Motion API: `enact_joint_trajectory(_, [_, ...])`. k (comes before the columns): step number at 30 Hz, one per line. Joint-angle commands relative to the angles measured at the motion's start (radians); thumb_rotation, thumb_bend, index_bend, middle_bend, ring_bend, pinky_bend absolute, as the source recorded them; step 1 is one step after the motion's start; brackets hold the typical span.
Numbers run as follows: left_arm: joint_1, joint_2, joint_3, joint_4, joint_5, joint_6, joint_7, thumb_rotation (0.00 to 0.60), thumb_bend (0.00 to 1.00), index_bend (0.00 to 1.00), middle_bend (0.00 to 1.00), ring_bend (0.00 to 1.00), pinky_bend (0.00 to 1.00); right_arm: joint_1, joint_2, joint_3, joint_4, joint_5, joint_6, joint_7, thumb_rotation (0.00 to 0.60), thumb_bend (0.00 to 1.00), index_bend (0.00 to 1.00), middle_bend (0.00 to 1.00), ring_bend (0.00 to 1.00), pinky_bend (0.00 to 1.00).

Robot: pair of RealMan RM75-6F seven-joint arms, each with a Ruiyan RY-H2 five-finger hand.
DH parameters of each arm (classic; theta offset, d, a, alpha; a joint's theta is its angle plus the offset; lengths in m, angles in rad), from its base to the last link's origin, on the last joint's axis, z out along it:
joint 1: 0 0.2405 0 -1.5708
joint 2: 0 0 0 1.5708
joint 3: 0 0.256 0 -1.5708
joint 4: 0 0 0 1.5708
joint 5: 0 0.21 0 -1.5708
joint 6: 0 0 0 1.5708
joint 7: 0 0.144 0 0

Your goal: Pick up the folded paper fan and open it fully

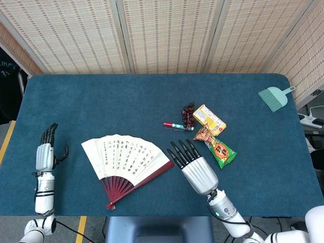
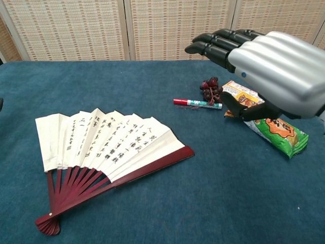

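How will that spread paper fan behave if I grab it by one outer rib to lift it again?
The paper fan will probably sag or partly fold shut, since its ribs meet at one pivot near the table's front edge. It looks light, being thin slats and pleated paper. The pleats may crease or tear if the right hand presses them rather than the red ribs.

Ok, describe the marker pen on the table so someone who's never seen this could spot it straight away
On the blue table, look right of centre at the cluster of snacks. The marker pen lies flat at that cluster's left edge, beside the dark grapes. It is the only thin stick there, white-bodied with a red cap, unlike the bulky packets.
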Motion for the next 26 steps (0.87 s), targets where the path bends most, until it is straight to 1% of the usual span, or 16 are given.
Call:
enact_joint_trajectory(1, [-0.008, -0.005, -0.007, 0.045, -0.013, -0.038, 0.021, 0.6, 0.5, 0.0, 0.0, 0.0, 0.05, -0.018, 0.024, -0.002, -0.006, -0.009, -0.009, -0.002, 0.6, 0.51, 0.06, 0.01, 0.0, 0.11])
enact_joint_trajectory(3, [-0.007, 0.007, -0.023, 0.024, -0.029, -0.057, -0.031, 0.6, 0.5, 0.0, 0.0, 0.0, 0.05, -0.03, 0.048, 0.002, -0.02, -0.012, -0.011, -0.007, 0.6, 0.49, 0.05, 0.01, 0.0, 0.11])
enact_joint_trajectory(5, [0.008, 0.039, -0.025, -0.047, -0.027, -0.043, -0.136, 0.6, 0.5, 0.0, 0.0, 0.0, 0.05, -0.048, 0.081, 0.004, -0.036, -0.01, -0.008, -0.004, 0.6, 0.47, 0.03, 0.0, 0.0, 0.11])
enact_joint_trajectory(7, [0.036, 0.096, 0.009, -0.141, 0.017, 0.014, -0.217, 0.6, 0.49, 0.0, 0.0, 0.0, 0.05, -0.07, 0.117, 0.0, -0.052, -0.003, -0.002, 0.021, 0.6, 0.42, 0.01, 0.0, 0.0, 0.09])
enact_joint_trajectory(9, [0.078, 0.192, 0.078, -0.273, 0.1, 0.116, -0.218, 0.6, 0.48, 0.0, 0.0, 0.0, 0.05, -0.105, 0.165, -0.016, -0.058, 0.003, 0.015, 0.072, 0.6, 0.36, 0.0, 0.0, 0.0, 0.05])
enact_joint_trajectory(10, [0.095, 0.243, 0.116, -0.336, 0.144, 0.157, -0.187, 0.6, 0.48, 0.0, 0.0, 0.0, 0.05, -0.123, 0.188, -0.028, -0.059, 0.005, 0.022, 0.095, 0.6, 0.34, 0.0, 0.0, 0.0, 0.04])
enact_joint_trajectory(11, [0.114, 0.312, 0.161, -0.418, 0.197, 0.202, -0.109, 0.6, 0.47, 0.0, 0.0, 0.0, 0.05, -0.15, 0.222, -0.048, -0.064, 0.015, 0.03, 0.122, 0.6, 0.3, 0.0, 0.0, 0.0, 0.03])
enact_joint_trajectory(12, [0.127, 0.362, 0.191, -0.476, 0.233, 0.234, -0.024, 0.6, 0.47, 0.0, 0.0, 0.0, 0.05, -0.173, 0.25, -0.065, -0.072, 0.027, 0.036, 0.144, 0.6, 0.27, 0.0, 0.0, 0.0, 0.01])
enact_joint_trajectory(13, [0.139, 0.411, 0.221, -0.535, 0.265, 0.251, 0.068, 0.6, 0.46, 0.0, 0.0, 0.0, 0.05, -0.194, 0.278, -0.084, -0.078, 0.035, 0.039, 0.171, 0.6, 0.26, 0.0, 0.0, 0.0, 0.01])
enact_joint_trajectory(14, [0.157, 0.474, 0.256, -0.618, 0.292, 0.255, 0.196, 0.6, 0.46, 0.0, 0.0, 0.0, 0.04, -0.224, 0.314, -0.111, -0.081, 0.045, 0.042, 0.216, 0.6, 0.24, 0.0, 0.0, 0.0, 0.0])
enact_joint_trajectory(16, [0.186, 0.548, 0.289, -0.734, 0.306, 0.252, 0.395, 0.6, 0.45, 0.0, 0.0, 0.0, 0.03, -0.273, 0.351, -0.14, -0.064, 0.06, 0.06, 0.291, 0.6, 0.23, 0.0, 0.0, 0.0, 0.0])
enact_joint_trajectory(17, [0.203, 0.578, 0.298, -0.796, 0.301, 0.245, 0.51, 0.6, 0.45, 0.0, 0.0, 0.0, 0.02, -0.307, 0.364, -0.15, -0.037, 0.065, 0.081, 0.347, 0.6, 0.22, 0.0, 0.0, 0.0, 0.0])
enact_joint_trajectory(18, [0.21, 0.597, 0.303, -0.834, 0.296, 0.233, 0.583, 0.6, 0.45, 0.0, 0.0, 0.0, 0.01, -0.333, 0.37, -0.153, -0.011, 0.069, 0.098, 0.388, 0.6, 0.21, 0.0, 0.0, 0.0, 0.0])
enact_joint_trajectory(20, [0.23, 0.629, 0.304, -0.916, 0.295, 0.251, 0.691, 0.6, 0.45, 0.0, 0.0, 0.0, 0.0, -0.39, 0.376, -0.149, 0.053, 0.08, 0.141, 0.483, 0.6, 0.2, 0.0, 0.0, 0.0, 0.0])
enact_joint_trajectory(23, [0.233, 0.658, 0.284, -0.998, 0.297, 0.269, 0.755, 0.6, 0.45, 0.0, 0.0, 0.0, 0.0, -0.423, 0.406, -0.132, 0.083, 0.092, 0.15, 0.56, 0.6, 0.19, 0.0, 0.0, 0.0, 0.0])
enact_joint_trajectory(26, [0.233, 0.66, 0.277, -1.016, 0.3, 0.266, 0.764, 0.6, 0.45, 0.0, 0.0, 0.0, 0.0, -0.441, 0.424, -0.102, 0.095, 0.083, 0.167, 0.611, 0.6, 0.19, 0.0, 0.0, 0.0, 0.0])
